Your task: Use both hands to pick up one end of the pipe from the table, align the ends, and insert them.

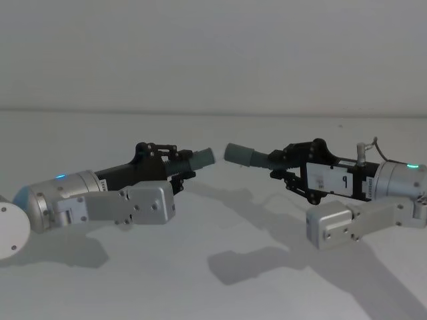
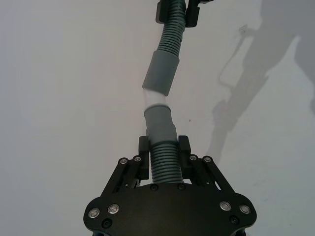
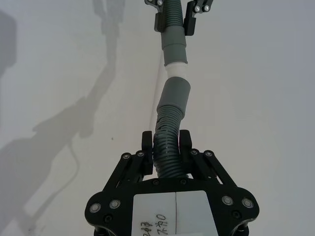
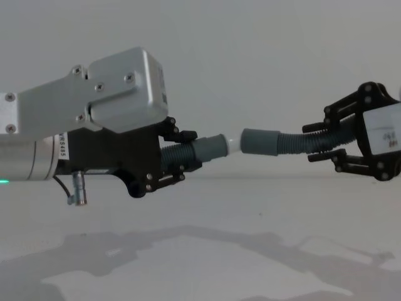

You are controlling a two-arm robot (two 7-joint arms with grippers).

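My left gripper (image 1: 177, 163) is shut on a dark corrugated pipe piece (image 2: 164, 164) whose grey cuff (image 2: 160, 123) ends in a narrower white tip (image 2: 156, 101). Facing it, my right gripper (image 1: 277, 165) is shut on the other pipe piece (image 3: 167, 132), which ends in a wider grey socket cuff (image 3: 174, 96). Both pieces hang above the white table (image 1: 213, 280), pointing at each other. In the chest view the white tip (image 4: 233, 144) sits at the mouth of the socket cuff (image 4: 260, 141), nearly in line. How far the tip is inside the socket, I cannot tell.
The table's far edge (image 1: 213, 110) meets a plain white wall. Shadows of both arms (image 1: 267, 263) lie on the table surface below the pipe. A thin cable (image 1: 370, 147) loops off the right wrist.
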